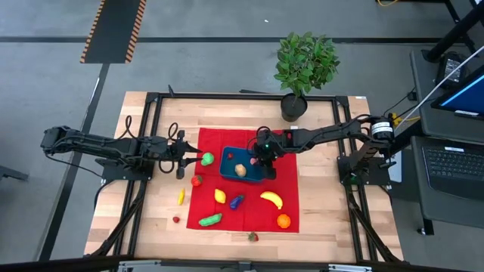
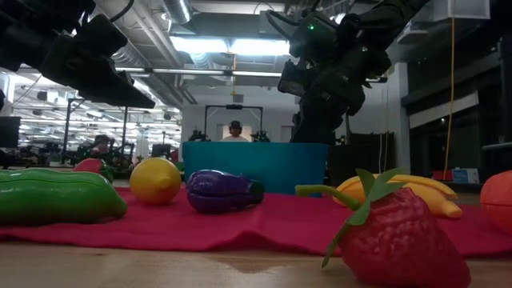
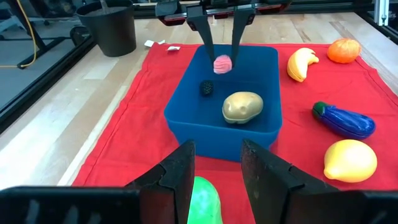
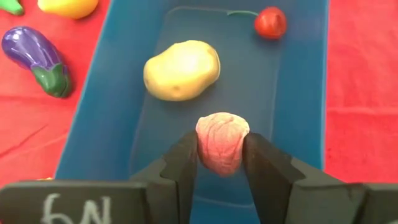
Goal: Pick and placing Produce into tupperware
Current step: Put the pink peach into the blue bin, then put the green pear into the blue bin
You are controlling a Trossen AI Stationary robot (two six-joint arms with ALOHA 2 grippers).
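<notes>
The dark blue tupperware (image 1: 227, 175) stands on a red cloth (image 1: 287, 181) at mid-table. A tan potato (image 4: 181, 70) and a small red fruit (image 4: 270, 22) lie in it. Over its right end hangs my right gripper (image 4: 222, 155), shut on a pink piece of produce (image 4: 222, 142). Off the cloth's left edge my left gripper (image 3: 217, 168) is open and holds nothing. A green piece (image 1: 206, 159) lies on the cloth just ahead of it. More produce lies on the cloth nearer the front: a lemon (image 1: 219, 196), an eggplant (image 1: 237, 201) and a banana (image 1: 271, 199). My right gripper pinches the pink piece by its two opposite sides (image 4: 202, 146) between its two fingers. The fingers (image 3: 205, 37) slant down from the table's right side. The piece hangs clear above the tupperware's floor (image 4: 267, 93), beyond the potato.
A potted plant (image 1: 293, 106) stands at the far edge behind the cloth. An orange (image 1: 283, 221), a green cucumber (image 1: 210, 220) and a strawberry (image 1: 252, 236) lie toward the front; a red piece (image 1: 196, 180) and a yellow one (image 1: 181, 196) lie at the cloth's left edge.
</notes>
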